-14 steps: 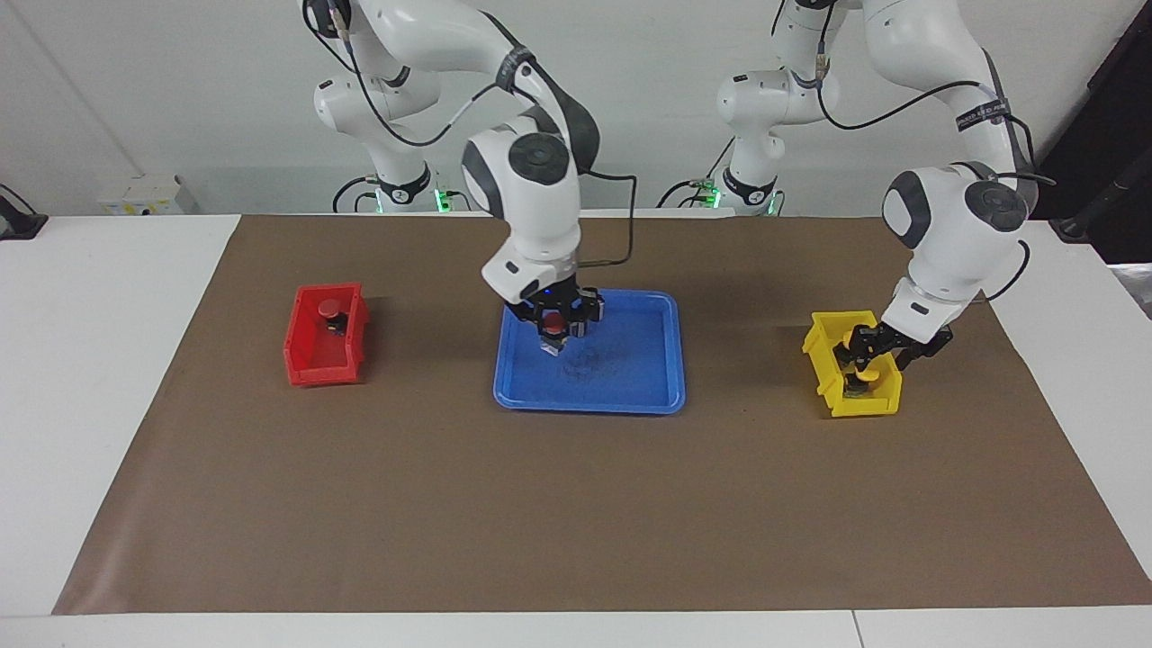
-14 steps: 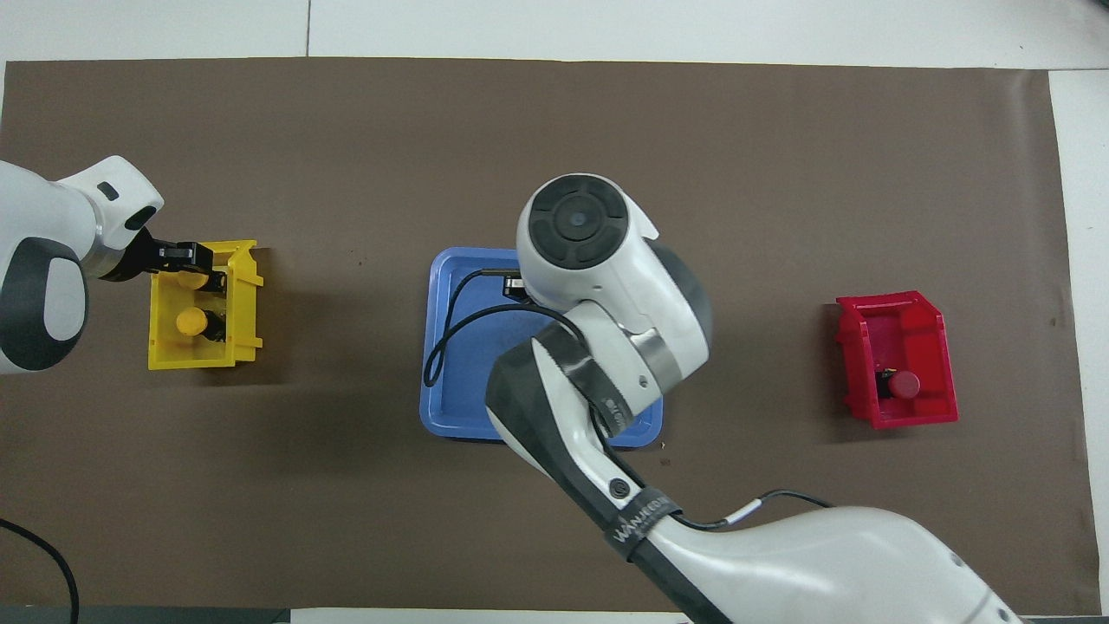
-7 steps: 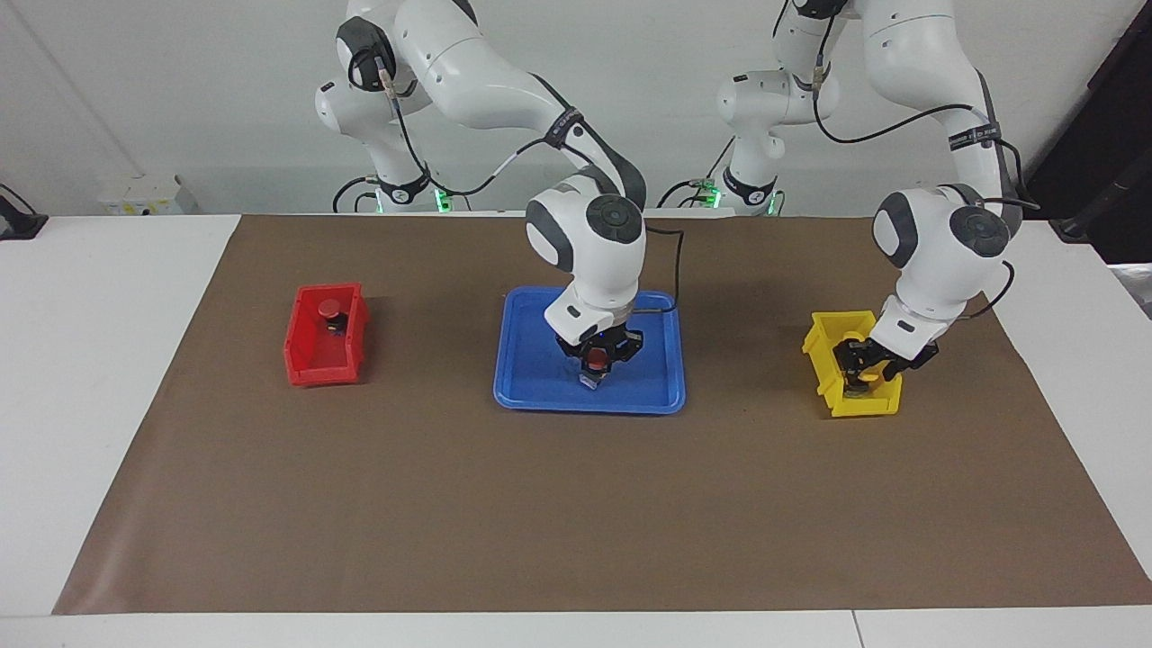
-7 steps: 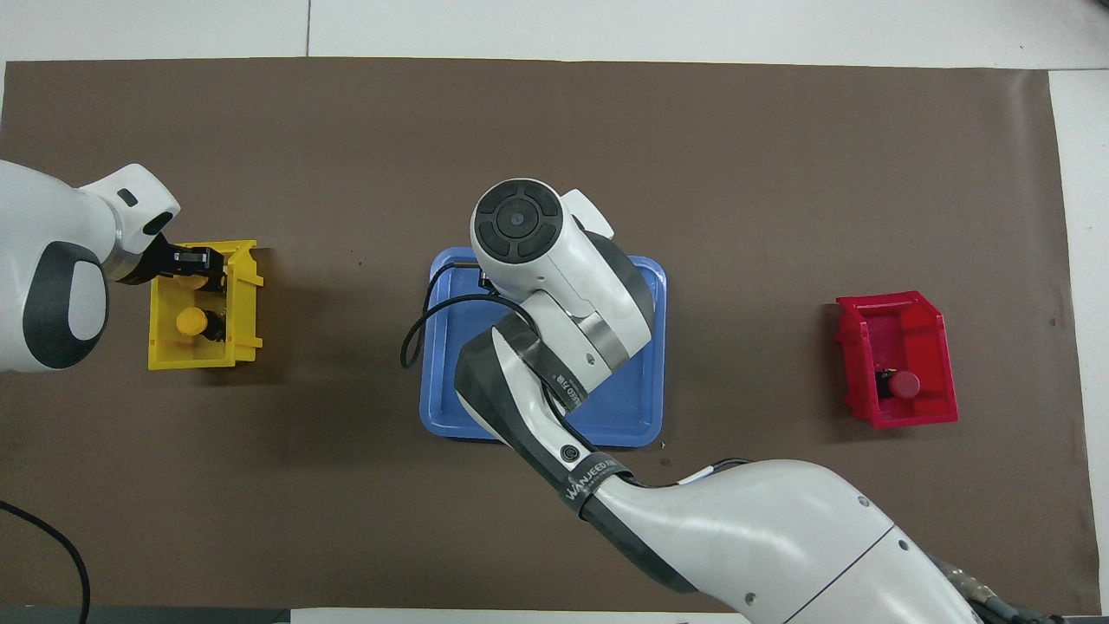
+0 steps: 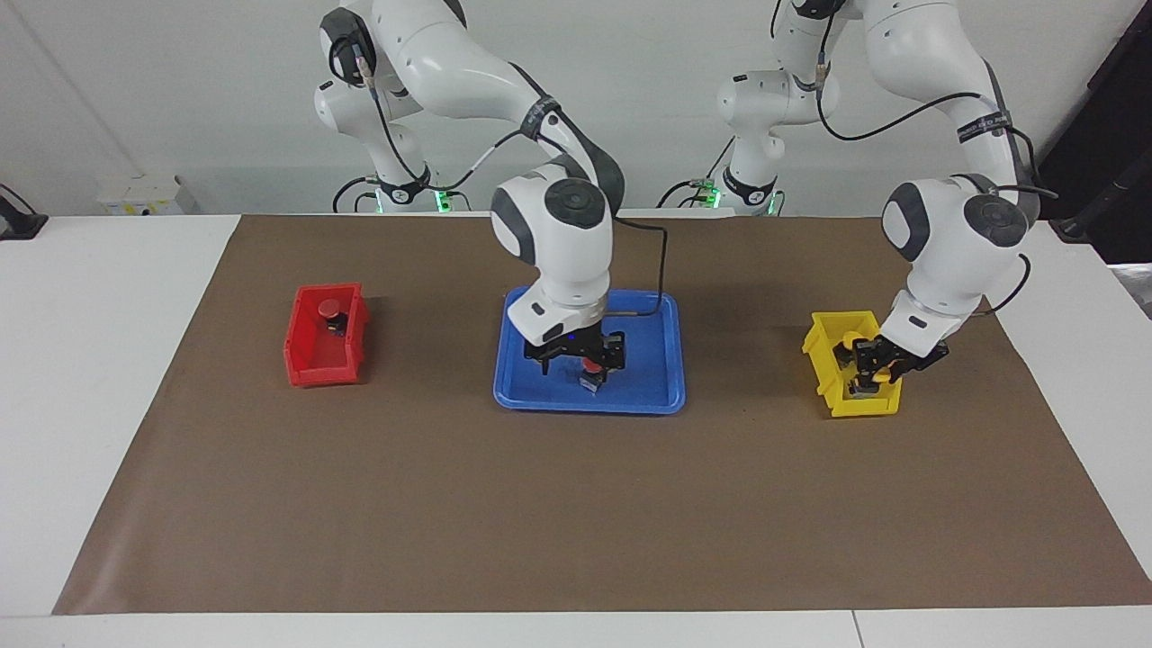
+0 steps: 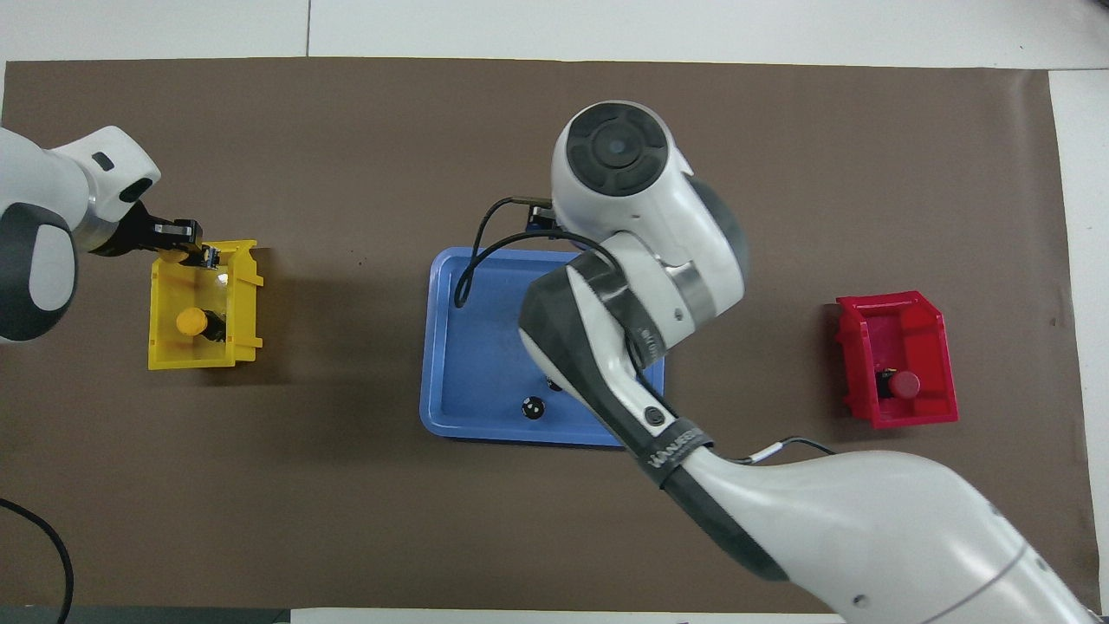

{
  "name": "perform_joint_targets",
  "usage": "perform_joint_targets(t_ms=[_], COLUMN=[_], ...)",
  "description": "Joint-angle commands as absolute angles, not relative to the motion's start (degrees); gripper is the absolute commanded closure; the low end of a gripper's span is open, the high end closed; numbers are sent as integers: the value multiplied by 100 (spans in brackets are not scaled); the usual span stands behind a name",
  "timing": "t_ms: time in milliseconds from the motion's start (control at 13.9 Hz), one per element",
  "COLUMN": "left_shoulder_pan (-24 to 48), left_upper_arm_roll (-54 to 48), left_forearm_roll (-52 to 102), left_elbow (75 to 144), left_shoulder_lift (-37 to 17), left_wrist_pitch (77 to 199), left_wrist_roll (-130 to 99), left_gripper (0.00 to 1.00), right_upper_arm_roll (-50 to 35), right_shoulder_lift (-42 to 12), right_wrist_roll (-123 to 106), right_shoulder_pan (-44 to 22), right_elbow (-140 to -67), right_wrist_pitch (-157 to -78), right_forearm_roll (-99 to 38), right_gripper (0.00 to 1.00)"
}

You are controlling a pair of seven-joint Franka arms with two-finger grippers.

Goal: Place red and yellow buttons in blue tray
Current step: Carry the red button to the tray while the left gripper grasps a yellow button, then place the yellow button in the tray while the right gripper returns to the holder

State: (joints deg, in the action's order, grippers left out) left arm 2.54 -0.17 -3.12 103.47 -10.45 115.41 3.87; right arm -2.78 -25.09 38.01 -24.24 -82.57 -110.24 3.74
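Checking the facing view first. The right gripper (image 5: 580, 353) is low over the blue tray (image 5: 630, 407), toward the edge farther from the robots. Its jaws are apart, with a red button (image 5: 591, 364) between and just under the tips, upright on the tray floor. Can't tell if a finger touches it. The right arm's wrist hides the tray's nearer half. A second red button (image 5: 329, 309) sits in the red bin (image 5: 306, 369) toward the right arm's end of the brown mat (image 5: 540, 522). The left gripper (image 5: 871, 364) is in the mouth of the yellow bin (image 5: 823, 360) toward the left arm's end, clamped on a yellow button (image 5: 882, 367).

Overhead view: the right arm (image 6: 624, 295) crosses the blue tray (image 6: 450, 347) and hides its gripper and that red button. The left gripper (image 6: 197, 253) is over the farther end of the yellow bin (image 6: 247, 303). Another yellow button (image 6: 191, 322) lies free in the bin, nearer the robots than the jaws. The red bin (image 6: 944, 347) is unobstructed and its red button (image 6: 905, 384) is in the nearer part.
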Motion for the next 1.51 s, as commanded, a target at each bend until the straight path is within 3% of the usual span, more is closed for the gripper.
perform_joint_targets(t_ms=[0, 215, 287, 646, 934, 1006, 1077, 1149, 1221, 1293, 1436], left_shoulder_pan=[1173, 2449, 2713, 3242, 3480, 3620, 3717, 3709, 3709, 3709, 3657], left_upper_arm_roll=[9, -18, -18, -18, -18, -18, -9, -9, 9, 17, 52], left_forearm_roll=[-448, -169, 85, 325, 334, 325, 325, 325, 325, 316, 299], left_elbow=[9134, 9674, 9920, 10459, 10459, 10468, 10503, 10494, 10451, 10398, 10231], left_shoulder_lift=[-1388, -1231, -1230, -1432, -1880, -1942, -1995, -1995, -1995, -1952, -1602], left_wrist_pitch=[10259, 10763, 11176, 12276, 12515, 12620, 12699, 12648, 12569, 12394, 11737], left_wrist_roll=[-294, -2228, -2546, -3110, -3252, -3452, -3698, -3726, -3727, -3735, -3692], left_gripper=[99, 99, 99, 99, 98, 94, 72, 35, 24, 19, 16], right_upper_arm_roll=[-387, -369, -369, -343, -334, -334, -334, -334, -334, -334, -334], right_shoulder_lift=[-937, 549, 832, 1116, 1107, 1107, 1081, 1064, 1063, 1063, 1046], right_wrist_roll=[2755, 1140, 647, -1053, -1238, -1361, -1432, -1554, -1677, -1714, -1705], right_shoulder_pan=[-1637, -742, -495, 728, 852, 905, 975, 993, 1045, 1116, 1125], right_elbow=[-10144, -12263, -12644, -13297, -13692, -13780, -13799, -13799, -13799, -13808, -13843], right_wrist_pitch=[-11135, -11714, -11803, -11979, -12408, -12506, -12516, -12533, -12525, -12524, -12542], right_forearm_roll=[308, -113, -123, -132, -132, -132, -132, -132, -132, -132, -132], right_gripper=[0, 0, 0, 9, 19, 21, 24, 26, 29, 33, 36])
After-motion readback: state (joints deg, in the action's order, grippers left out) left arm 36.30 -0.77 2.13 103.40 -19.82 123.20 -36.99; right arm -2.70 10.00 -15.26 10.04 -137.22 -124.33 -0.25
